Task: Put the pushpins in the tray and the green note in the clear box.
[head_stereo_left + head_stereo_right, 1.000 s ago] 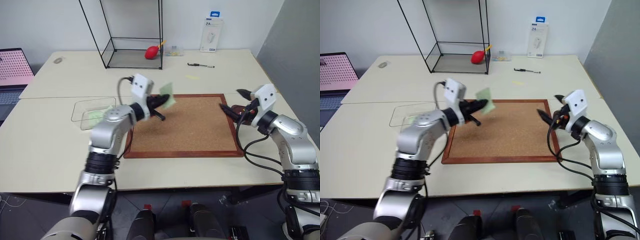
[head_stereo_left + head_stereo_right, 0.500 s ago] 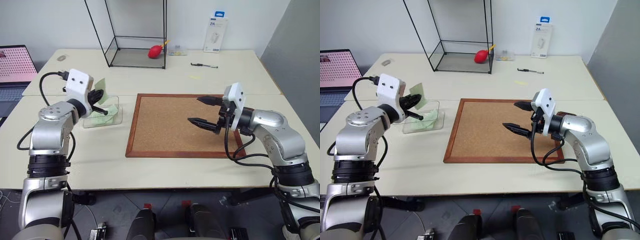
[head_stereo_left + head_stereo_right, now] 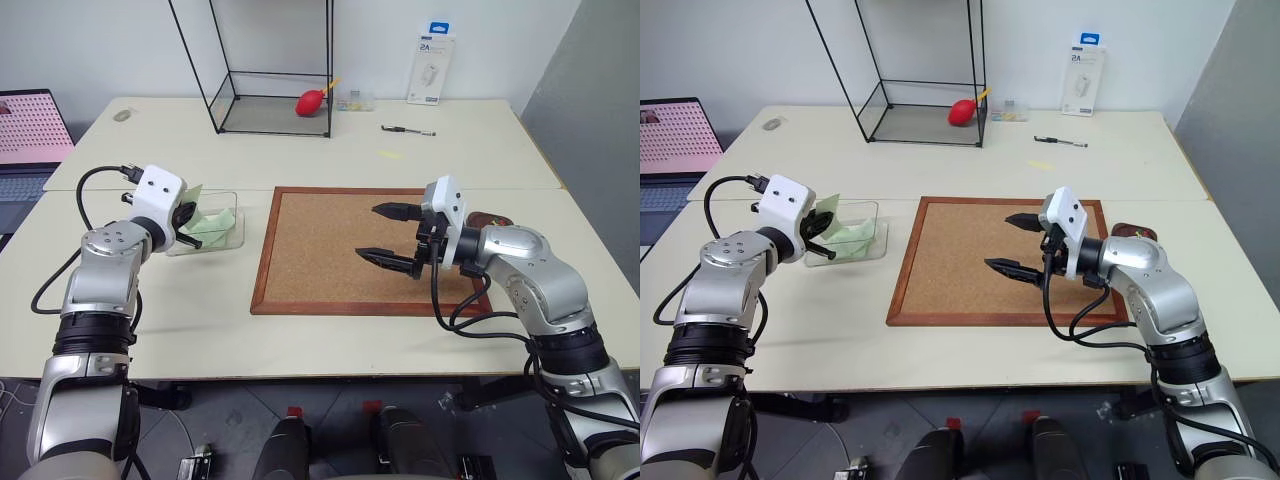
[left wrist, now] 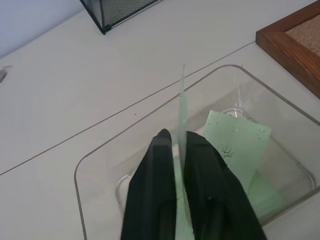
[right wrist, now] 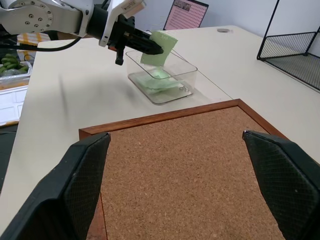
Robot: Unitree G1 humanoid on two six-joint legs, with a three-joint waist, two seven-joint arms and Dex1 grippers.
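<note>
My left gripper is shut on the green note, which it holds upright over the clear box. Seen along the left wrist, the note stands edge-on between the two black fingers, above the box's rim. Other pale green slips lie flat inside the box. Over the middle of the corkboard, my right gripper hangs open and holds nothing. The tray sits by the corkboard's right edge, partly behind my right arm. I cannot make out the pushpins.
At the back stands a tall black wire-frame cube with a red bulb in it. Further right are a white package, a pen and a small yellowish slip. A laptop lies at the far left.
My left gripper has carried the green note from above the corkboard's left part over to the clear box and lowered it. My right gripper has swung left from the tray to over the corkboard.
</note>
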